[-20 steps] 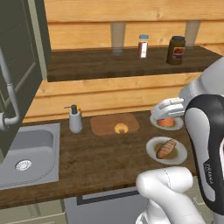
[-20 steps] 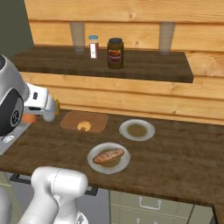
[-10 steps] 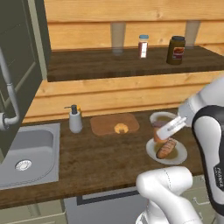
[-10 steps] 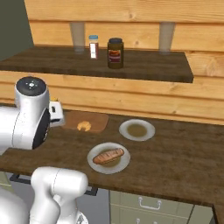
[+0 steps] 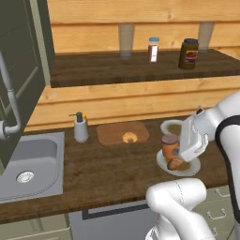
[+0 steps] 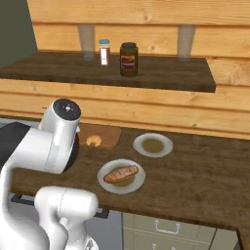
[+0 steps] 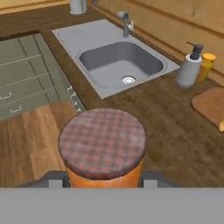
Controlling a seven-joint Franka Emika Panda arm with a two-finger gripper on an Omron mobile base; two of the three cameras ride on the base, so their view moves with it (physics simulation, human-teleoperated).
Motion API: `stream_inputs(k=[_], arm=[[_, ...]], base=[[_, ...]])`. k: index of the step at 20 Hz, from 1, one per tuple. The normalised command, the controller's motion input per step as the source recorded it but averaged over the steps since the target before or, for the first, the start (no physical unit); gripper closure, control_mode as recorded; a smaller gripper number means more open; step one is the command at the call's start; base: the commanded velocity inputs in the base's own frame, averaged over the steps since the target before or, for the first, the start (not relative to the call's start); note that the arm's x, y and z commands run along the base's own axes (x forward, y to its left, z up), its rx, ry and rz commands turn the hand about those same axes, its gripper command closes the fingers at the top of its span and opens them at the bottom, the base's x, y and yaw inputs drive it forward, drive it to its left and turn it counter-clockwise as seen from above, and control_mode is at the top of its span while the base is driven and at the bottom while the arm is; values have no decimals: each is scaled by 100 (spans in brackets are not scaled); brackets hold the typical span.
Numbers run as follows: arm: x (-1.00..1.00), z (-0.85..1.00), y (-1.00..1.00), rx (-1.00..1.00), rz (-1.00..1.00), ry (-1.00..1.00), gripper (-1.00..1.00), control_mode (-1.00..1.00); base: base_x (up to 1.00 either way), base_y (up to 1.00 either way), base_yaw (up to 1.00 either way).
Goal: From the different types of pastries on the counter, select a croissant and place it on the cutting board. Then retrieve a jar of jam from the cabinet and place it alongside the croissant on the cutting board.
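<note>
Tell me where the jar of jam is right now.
The jar of jam is held in the end effector, in the air nearer the robot than the plate with the bread roll, right of the cutting board.

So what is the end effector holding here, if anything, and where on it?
The end effector holds the jar of jam by its lower orange body, one finger on each side, below the checkered lid, above the counter.

croissant (image 5: 130, 137): small, golden, crescent-shaped; lies on the board, right of its middle in the left base view
board (image 5: 110, 132): light-brown wood, rounded corners; flat on the counter (image 5: 103, 168)
jam jar (image 7: 103, 149): orange-red with a brown checked lid; upright, held above the counter
cabinet (image 5: 18, 65): olive-grey, door open
</note>
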Motion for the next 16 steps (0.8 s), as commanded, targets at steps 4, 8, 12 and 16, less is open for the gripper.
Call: stream_inputs(k=[4,8,12,16], arm=[[19,0,-11,0,39,-15,100,-100],[0,-8,-7,0,34,-12,100,-100],[18,-33,1,-1,10,-9,100,-100],[62,-21,4,0,-4,-9,100,-100]], base=[[0,0,0],[0,0,0],[0,0,0],[0,0,0]])
